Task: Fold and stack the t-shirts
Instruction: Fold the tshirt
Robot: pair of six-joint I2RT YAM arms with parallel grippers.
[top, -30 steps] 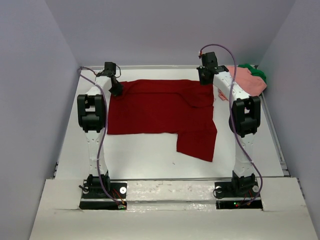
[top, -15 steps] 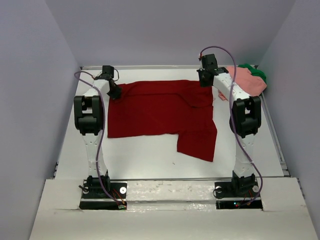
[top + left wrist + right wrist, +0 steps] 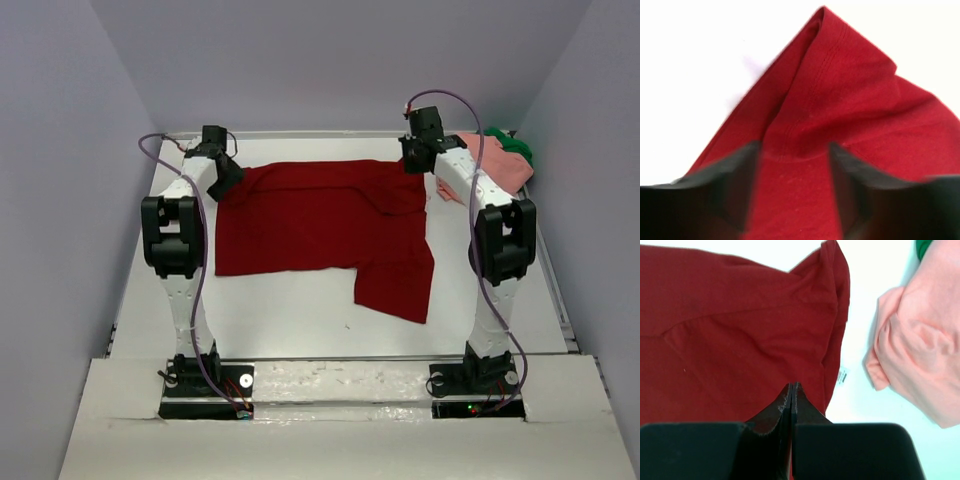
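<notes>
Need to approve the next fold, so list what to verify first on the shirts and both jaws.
1. Left jaws open above the dark red shirt: ok.
2. Right jaws gripping cloth: cannot tell; shut at its far right corner.
3. Dark red shirt lying flat: not ok, far corners ridged.
4. Salmon pink shirt clear of the red one: ok.
5. Green shirt, how it lies: cannot tell, mostly hidden behind the pink one.
</notes>
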